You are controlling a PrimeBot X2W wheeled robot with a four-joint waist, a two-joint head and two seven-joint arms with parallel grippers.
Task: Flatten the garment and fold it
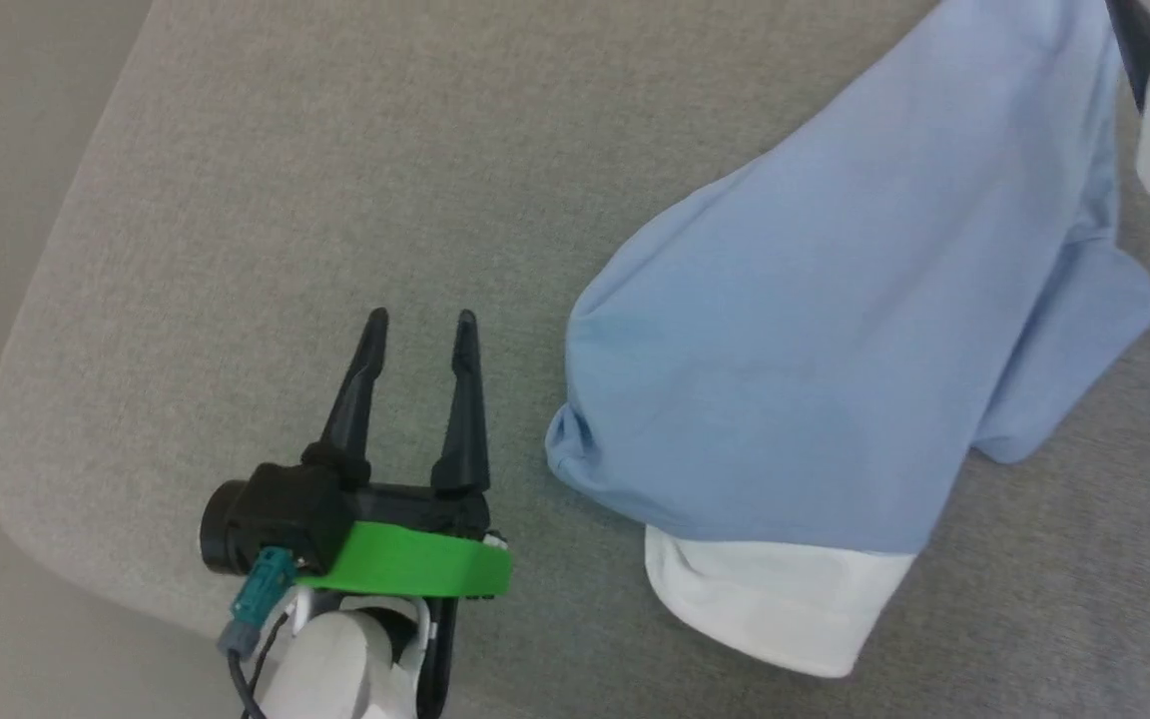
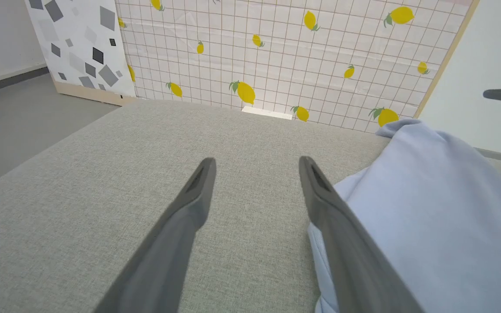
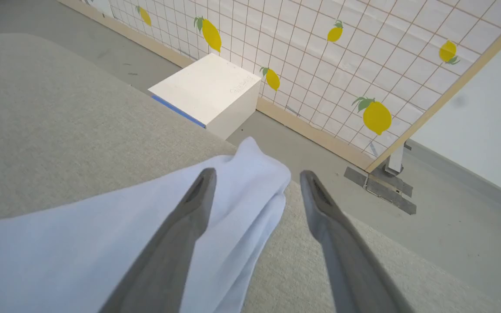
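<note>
**Lying slantwise on the table [image 1: 286, 200], the garment [image 1: 815, 350] has a pincer near each end**

The grey fabric-covered table carries the whole job, with bare cloth surface stretching away to the left of the garment.

The garment is a light blue shirt, not flat. It is heaped into a long wedge. Its long axis runs on a diagonal, from a broad end close to the robot, where the white lining [image 1: 775, 599] pokes out from under the blue, to a narrow end far off on the robot's right. Folds and a doubled-over flap show along its right flank, so I judge that flattening is not yet done.

The left pincer [image 1: 420, 320] stands just left of the garment's bunched near edge. Its fingers are spread wide with nothing between them and point away from the robot. In the left wrist view its right-hand finger runs along the blue hem, though I cannot tell whether it touches.

The right pincer [image 3: 257, 174] hangs over the garment's narrow far end. Its fingers are also spread, and the pale tip of cloth lies loose beneath and between them, not pinched.

The coming move likely turns on this: each arm has its own end of the axis in reach. The left is nearer the broad end with the lining and the right nearer the far tip, so pulling apart along that diagonal should spread the cloth.
</note>
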